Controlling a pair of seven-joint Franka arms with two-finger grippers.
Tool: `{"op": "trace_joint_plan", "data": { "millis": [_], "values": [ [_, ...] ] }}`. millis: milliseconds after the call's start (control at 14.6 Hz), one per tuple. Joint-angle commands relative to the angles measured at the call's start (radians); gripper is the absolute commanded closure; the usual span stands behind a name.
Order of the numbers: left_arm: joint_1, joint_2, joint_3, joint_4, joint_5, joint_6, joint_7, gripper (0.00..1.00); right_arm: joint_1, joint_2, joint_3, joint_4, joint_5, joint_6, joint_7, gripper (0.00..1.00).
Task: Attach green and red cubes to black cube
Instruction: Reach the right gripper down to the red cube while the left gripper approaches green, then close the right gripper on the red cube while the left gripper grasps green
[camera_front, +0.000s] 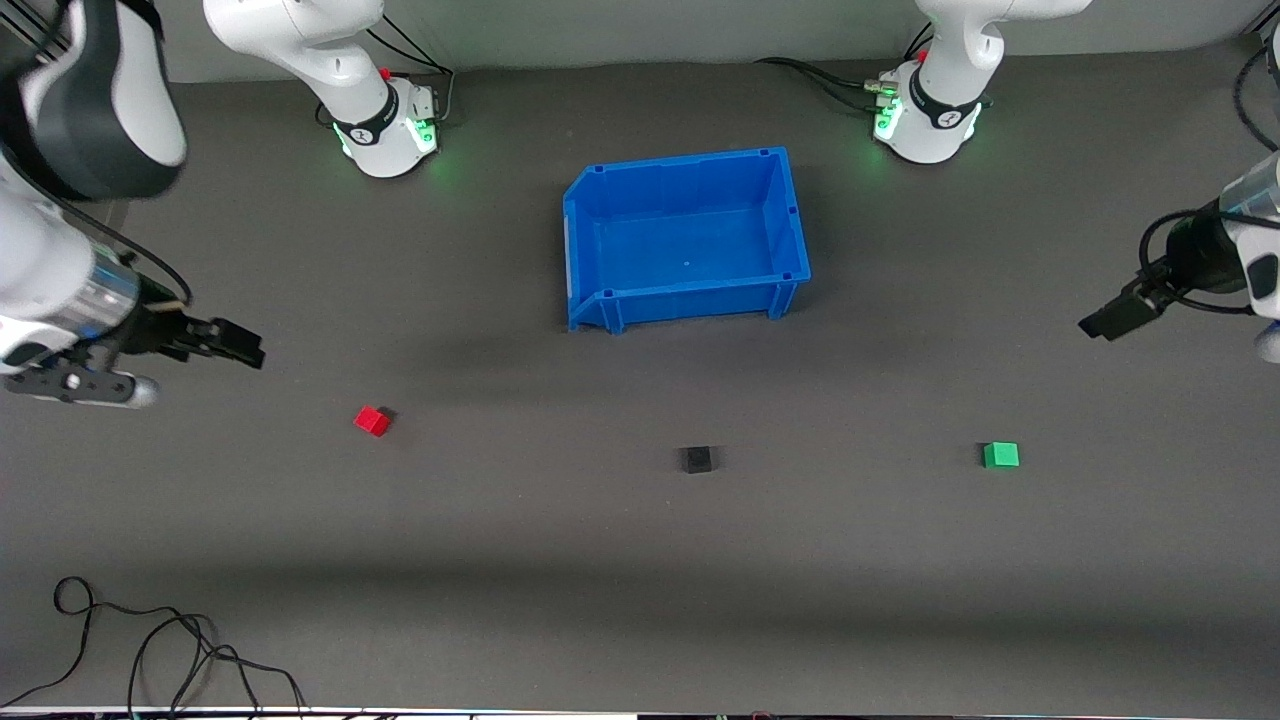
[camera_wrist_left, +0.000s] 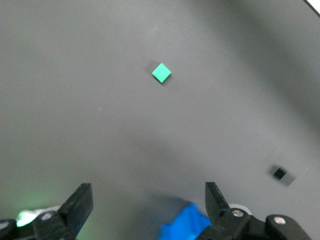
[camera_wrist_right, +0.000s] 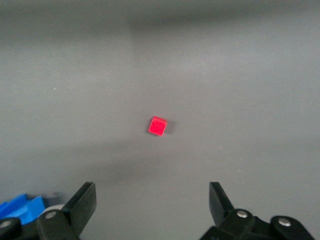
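The red cube (camera_front: 372, 420) lies on the dark table toward the right arm's end. The black cube (camera_front: 697, 459) lies mid-table, nearer the front camera than the bin. The green cube (camera_front: 1000, 455) lies toward the left arm's end. All three are apart. My right gripper (camera_front: 238, 344) hangs open and empty above the table beside the red cube, which shows ahead of it in the right wrist view (camera_wrist_right: 157, 126). My left gripper (camera_front: 1105, 320) hangs open and empty above the table near the green cube (camera_wrist_left: 161, 73). The black cube (camera_wrist_left: 280, 173) also shows in the left wrist view.
An empty blue bin (camera_front: 680, 165) stands between the two arm bases; a corner of it shows in the left wrist view (camera_wrist_left: 182, 222) and the right wrist view (camera_wrist_right: 17, 205). A loose black cable (camera_front: 150, 650) lies at the table's front edge toward the right arm's end.
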Motion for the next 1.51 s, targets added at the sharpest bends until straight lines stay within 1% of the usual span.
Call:
{"op": "trace_joint_plan", "data": {
  "millis": [0,137,343,411,480,617,754,823,891,960,1097,1234,1440],
  "values": [
    [0.059,0.018,0.006,0.001,-0.100,0.024,-0.230,0.00,0.010,0.005,0.000,-0.154,0.003,0.172,0.084,0.00],
    [0.100,0.031,0.006,-0.007,-0.156,0.030,-0.363,0.00,0.040,0.053,-0.001,-0.227,0.004,0.299,0.161,0.00],
    [0.149,0.054,0.006,-0.023,-0.205,0.041,-0.469,0.00,0.041,0.162,0.001,-0.240,0.006,0.391,0.227,0.00],
    [0.163,0.054,0.006,-0.043,-0.207,0.058,-0.497,0.00,0.040,0.192,0.001,-0.244,0.022,0.425,0.245,0.00],
    [0.175,0.053,0.006,-0.063,-0.225,0.074,-0.512,0.00,0.040,0.222,-0.001,-0.254,0.038,0.450,0.258,0.00],
    [0.218,0.053,0.006,-0.120,-0.275,0.122,-0.514,0.00,0.040,0.258,-0.001,-0.278,0.041,0.520,0.258,0.00],
    [0.229,0.062,0.006,-0.175,-0.303,0.192,-0.511,0.00,0.037,0.282,-0.003,-0.350,0.041,0.667,0.259,0.00],
    [0.229,0.070,0.006,-0.212,-0.320,0.237,-0.500,0.00,0.037,0.295,-0.003,-0.387,0.042,0.747,0.261,0.00],
    [0.226,0.074,0.006,-0.258,-0.332,0.301,-0.497,0.00,0.036,0.311,-0.003,-0.411,0.044,0.799,0.261,0.00],
    [0.220,0.088,0.004,-0.292,-0.342,0.361,-0.493,0.00,0.036,0.321,-0.003,-0.419,0.049,0.824,0.261,0.00],
    [0.215,0.145,0.001,-0.315,-0.375,0.433,-0.462,0.00,0.036,0.322,-0.001,-0.421,0.076,0.827,0.261,0.00],
    [0.218,0.217,0.001,-0.324,-0.427,0.498,-0.364,0.00,0.033,0.322,-0.003,-0.421,0.105,0.827,0.261,0.00],
    [0.229,0.292,0.001,-0.356,-0.524,0.582,-0.165,0.00,0.031,0.331,-0.003,-0.419,0.223,0.837,0.256,0.00]
  ]
}}
